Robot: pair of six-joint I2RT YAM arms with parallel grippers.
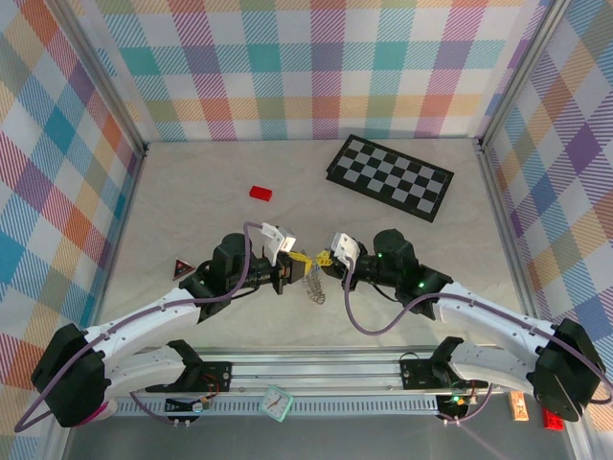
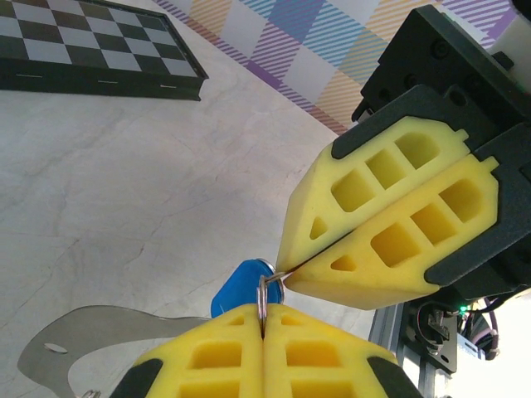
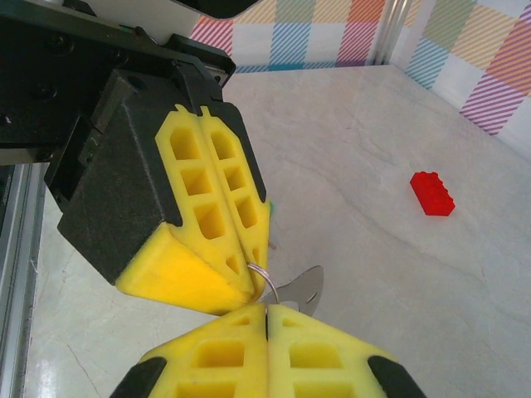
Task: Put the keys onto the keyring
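Red block (image 1: pixel 261 193) left of checkerboard (image 1: pixel 390 176); red-black triangle (image 1: pixel 181 269) nearer, far left.

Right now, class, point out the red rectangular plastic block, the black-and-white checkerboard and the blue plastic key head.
red rectangular plastic block (image 1: pixel 261 193), top view, its middle
black-and-white checkerboard (image 1: pixel 390 176), top view, centre squares
blue plastic key head (image 2: pixel 241 286), left wrist view, rounded face

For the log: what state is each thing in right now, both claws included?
left claw: shut, pinching the small wire ring.
right claw: shut, tips on the same ring.
blue key: at the ring, right beside the claw tips.
keyring: trailing loose below where the claws meet.
red block: lying on the table, untouched.
checkerboard: flat on the table, apart from both claws.
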